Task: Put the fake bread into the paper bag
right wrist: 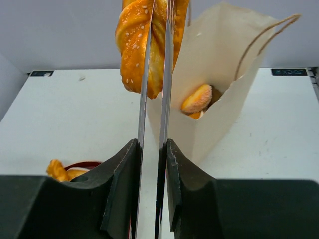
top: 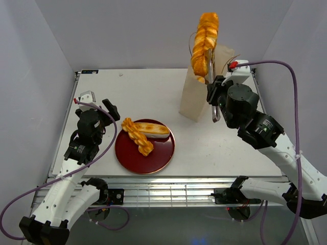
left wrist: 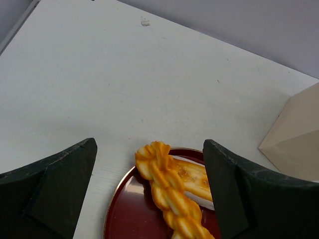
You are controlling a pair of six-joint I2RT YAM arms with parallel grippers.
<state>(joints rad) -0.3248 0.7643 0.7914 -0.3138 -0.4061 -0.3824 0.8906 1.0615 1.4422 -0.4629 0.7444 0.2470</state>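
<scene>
Nearest the arm bases, the left jaws stand wide and hold nothing, poised over the bench [top: 153, 92] just left of a dark red plate [top: 153, 162]. On the plate lie a glossy braided loaf [top: 137, 137] and, touching it on the far side, a pale long roll [top: 152, 128]. The left wrist view cuts off the loaf's near end.

Farther back on the right, the right jaws are narrow, clamped on metal tongs [top: 216, 111]. The tong blades pinch a second braided loaf [top: 204, 43], hanging upright above the mouth of the paper bag [top: 193, 99]. The right arm hides the bag's right side. Inside, a round bun [right wrist: 197, 98] shows. A darker piece beside it is hard to make out.

A dark tag [right wrist: 289, 71] at the far edge carries marks too small to read.
</scene>
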